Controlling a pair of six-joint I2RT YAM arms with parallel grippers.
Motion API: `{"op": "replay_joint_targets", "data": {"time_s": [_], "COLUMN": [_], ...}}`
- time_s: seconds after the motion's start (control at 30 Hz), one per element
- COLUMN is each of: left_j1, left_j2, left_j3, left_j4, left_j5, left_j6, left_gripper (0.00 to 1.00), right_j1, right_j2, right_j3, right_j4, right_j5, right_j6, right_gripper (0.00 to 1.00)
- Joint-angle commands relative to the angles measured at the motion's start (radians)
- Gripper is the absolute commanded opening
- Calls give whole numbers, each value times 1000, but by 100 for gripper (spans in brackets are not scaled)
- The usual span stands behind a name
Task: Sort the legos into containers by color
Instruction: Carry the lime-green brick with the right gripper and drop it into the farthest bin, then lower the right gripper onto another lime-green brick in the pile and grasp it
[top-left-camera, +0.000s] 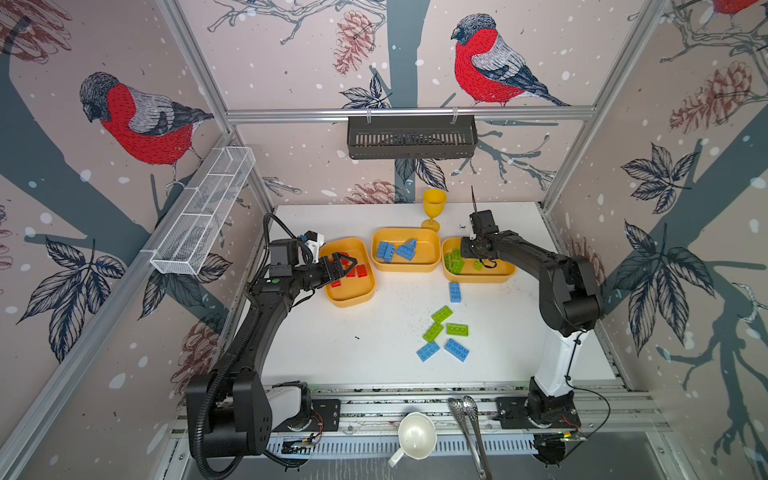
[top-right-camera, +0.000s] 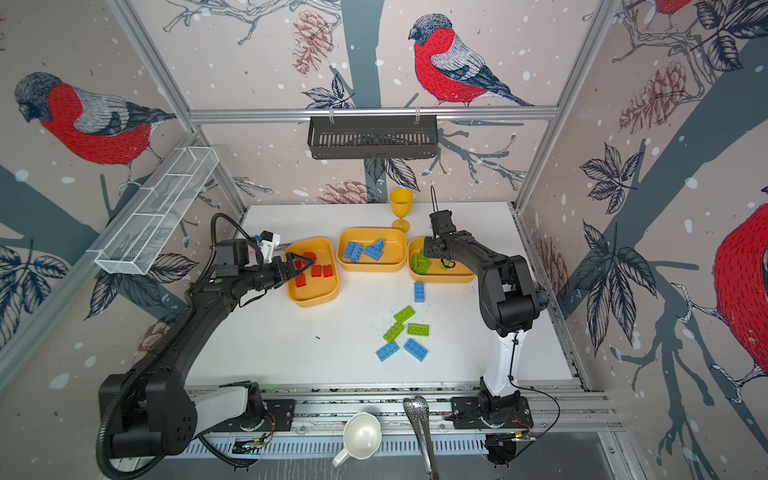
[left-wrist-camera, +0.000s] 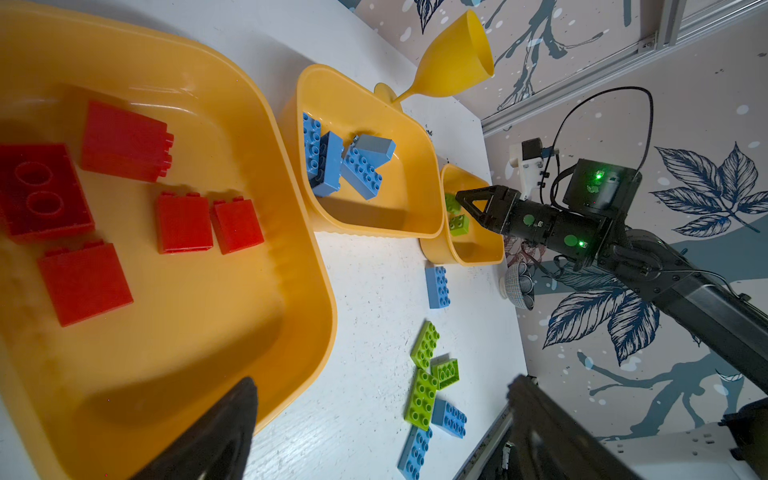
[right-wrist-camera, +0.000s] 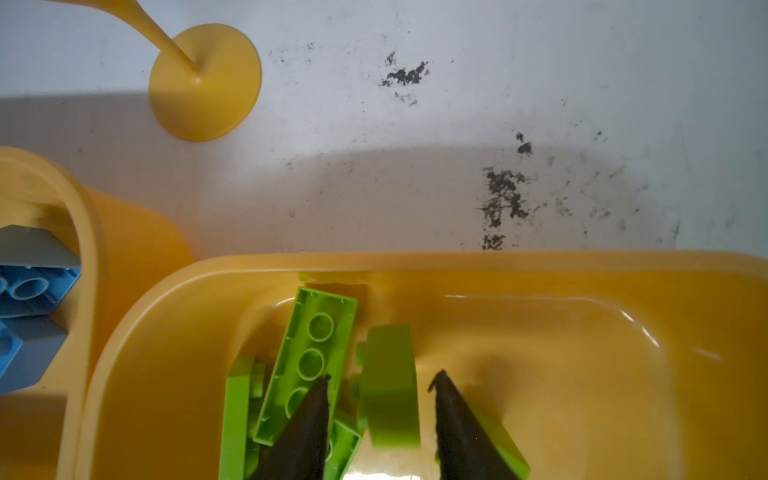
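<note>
Three yellow-orange trays stand in a row in both top views. The left tray holds red legos, the middle tray blue ones, and the right tray green ones. My left gripper hangs open and empty above the red tray. My right gripper is open over the green tray; a blurred green lego lies loose between its fingers, clear of both. Three green legos and three blue legos lie on the table.
A yellow goblet stands behind the trays. A white mesh basket hangs on the left wall and a black basket on the back wall. A white cup and metal tongs rest at the front rail.
</note>
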Motion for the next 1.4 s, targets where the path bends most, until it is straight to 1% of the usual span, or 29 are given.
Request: {"op": "replay_joint_targets", "data": {"time_s": [0.0, 0.13, 0.27, 0.37, 0.43, 0.5, 0.63, 0.73, 0.8, 0.93, 1.1, 1.2, 1.37], "left_j1": [2, 2, 2, 2, 1, 2, 2, 2, 2, 2, 0, 0, 1], "left_j2": [5, 19, 28, 32, 33, 35, 45, 65, 75, 103, 103, 104, 76], "left_j3": [11, 13, 27, 32, 34, 37, 42, 69, 74, 72, 56, 45, 12], "left_j4": [16, 10, -10, -18, -20, -24, -32, -82, -93, -78, -69, -94, -100], "left_j5": [1, 4, -6, -11, -14, -18, -19, -26, -20, 23, 30, 31, 27], "left_j6": [15, 26, 40, 41, 35, 30, 27, 62, 77, 69, 92, 119, 135], "left_gripper": [94, 94, 93, 94, 94, 94, 94, 93, 93, 93, 93, 93, 92], "right_j1": [0, 8, 40, 67, 95, 131, 221, 286, 332, 405, 463, 479, 505], "right_j2": [-32, -119, -236, -333, -396, -444, -498, -517, -522, -502, -450, -425, -344], "right_j3": [-2, -52, -141, -225, -271, -295, -320, -335, -348, -376, -395, -418, -398], "right_j4": [-2, -28, -60, -74, -93, -123, -201, -262, -288, -289, -252, -192, -221], "right_j5": [-31, -77, -134, -178, -176, -164, -98, -41, -10, -9, 15, -1, 12], "right_j6": [-14, 10, 68, 164, 238, 321, 535, 705, 790, 945, 1040, 1075, 1103], "right_gripper": [51, 59, 66, 71, 78, 81, 82, 83, 83, 82, 77, 74, 69]}}
